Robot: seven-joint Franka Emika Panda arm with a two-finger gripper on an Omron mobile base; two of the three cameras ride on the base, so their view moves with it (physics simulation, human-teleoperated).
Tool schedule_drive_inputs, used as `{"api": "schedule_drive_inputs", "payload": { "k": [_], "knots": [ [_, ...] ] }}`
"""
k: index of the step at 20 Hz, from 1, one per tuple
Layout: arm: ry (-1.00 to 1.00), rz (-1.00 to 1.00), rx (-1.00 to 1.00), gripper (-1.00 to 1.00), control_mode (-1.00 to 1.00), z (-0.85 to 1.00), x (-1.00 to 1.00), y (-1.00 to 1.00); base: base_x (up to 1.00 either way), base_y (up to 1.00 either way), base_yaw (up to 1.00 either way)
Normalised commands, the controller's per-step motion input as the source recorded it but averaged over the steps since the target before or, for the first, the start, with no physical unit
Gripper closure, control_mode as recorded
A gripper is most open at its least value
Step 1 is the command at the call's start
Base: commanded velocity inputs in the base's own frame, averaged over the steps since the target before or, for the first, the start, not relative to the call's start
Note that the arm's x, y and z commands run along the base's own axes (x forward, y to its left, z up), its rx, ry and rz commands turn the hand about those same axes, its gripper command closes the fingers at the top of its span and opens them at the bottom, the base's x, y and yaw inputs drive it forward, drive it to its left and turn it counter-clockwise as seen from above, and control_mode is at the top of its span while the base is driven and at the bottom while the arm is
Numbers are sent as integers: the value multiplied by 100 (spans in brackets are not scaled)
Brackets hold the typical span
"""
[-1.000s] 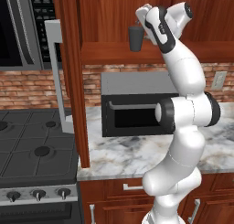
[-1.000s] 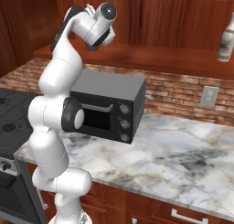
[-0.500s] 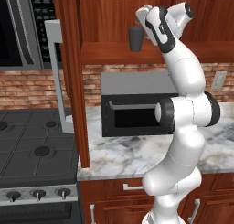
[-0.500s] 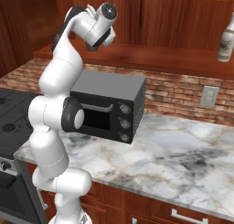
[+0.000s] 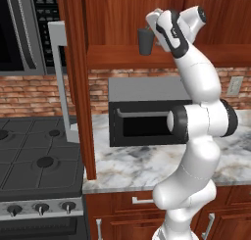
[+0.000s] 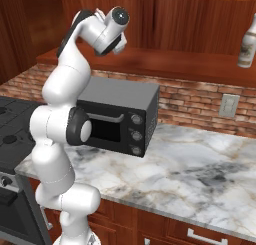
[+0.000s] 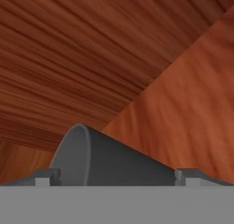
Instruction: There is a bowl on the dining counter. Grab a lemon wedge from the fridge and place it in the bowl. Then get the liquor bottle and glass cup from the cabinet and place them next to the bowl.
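- The gripper (image 5: 149, 36) was seen raised into the open cabinet (image 5: 127, 18), right at the glass cup (image 5: 144, 40) on the cabinet shelf.
- In the hand view the cup (image 7: 114, 161) was seen lying between the two finger tips (image 7: 43, 176), and the jaws were spread wide on both sides of it; no firm grip on it could be told.
- The cup was judged to be not yet lifted, as it was seen resting on the shelf.
- The liquor bottle (image 6: 247, 41) was seen standing further along the same shelf, well apart from the gripper and untouched.
- The step in hand was judged to be the taking of the cup; the carrying of the cup and the bottle to the bowl was judged to remain.
- Whether the lemon wedge was already placed could not be told.
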Motion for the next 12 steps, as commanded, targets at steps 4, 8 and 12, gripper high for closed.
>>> {"api": "schedule_drive_inputs", "payload": {
  "k": [4,8,12],
  "knots": [
    [0,0,0,-100,-100,-17,0,0,0,0,0],
    [3,0,0,-100,-100,-15,0,0,0,0,0],
    [4,0,0,-100,-100,-16,0,0,0,0,0]
  ]
}}
